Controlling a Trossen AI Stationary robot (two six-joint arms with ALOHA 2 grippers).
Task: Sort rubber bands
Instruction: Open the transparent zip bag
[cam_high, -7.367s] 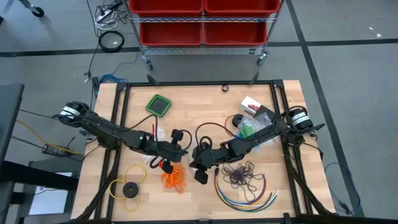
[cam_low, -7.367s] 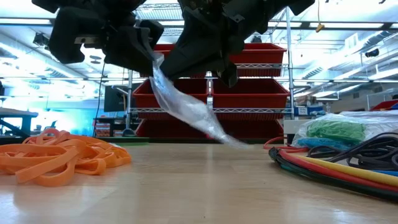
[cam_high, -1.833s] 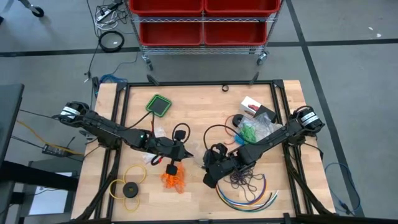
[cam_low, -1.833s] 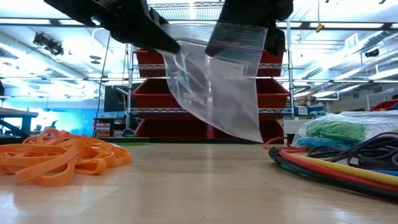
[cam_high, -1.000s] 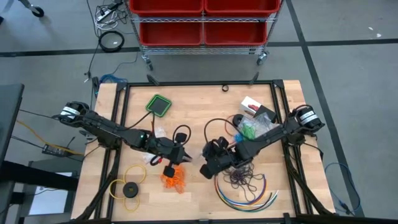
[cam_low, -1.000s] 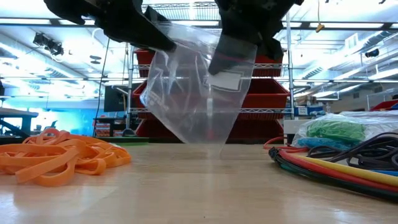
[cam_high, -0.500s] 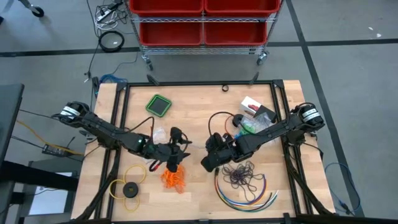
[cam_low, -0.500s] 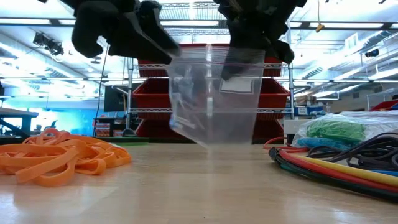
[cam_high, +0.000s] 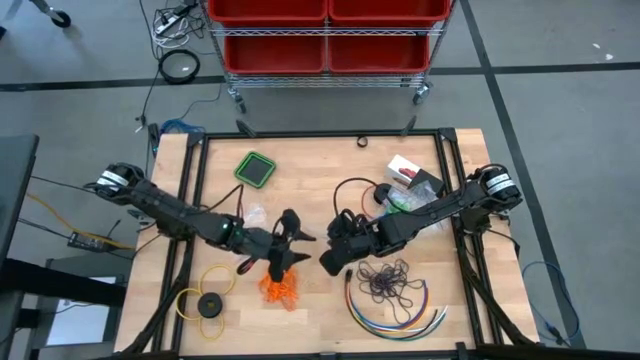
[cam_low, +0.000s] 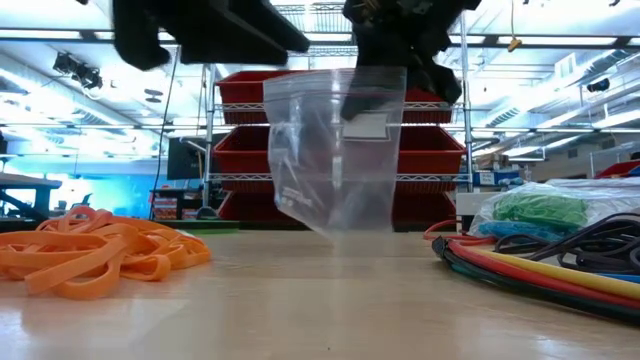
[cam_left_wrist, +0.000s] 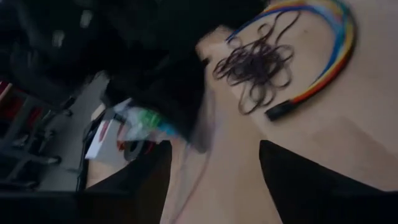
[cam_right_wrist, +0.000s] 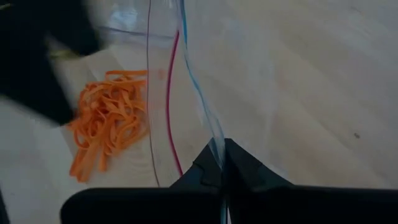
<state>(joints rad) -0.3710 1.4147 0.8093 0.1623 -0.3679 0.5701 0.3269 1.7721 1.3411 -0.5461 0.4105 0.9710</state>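
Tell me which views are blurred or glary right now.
Left wrist view: smeared, though the dark purple bands are readable. Right wrist view: sharp on the orange bands, the dark shape beside them blurred. Low view: bright backlight through the clear bag.

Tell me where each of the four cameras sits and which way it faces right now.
High: overhead, straight down; both arms, left gripper open above the orange rubber bands.
Low: table height, level across; clear bag hanging.
Left wrist: past its spread fingers toward the dark purple rubber bands.
Right wrist: its right gripper shut on the bag's edge.
Shared: orange bands show in the high, low and right wrist views.
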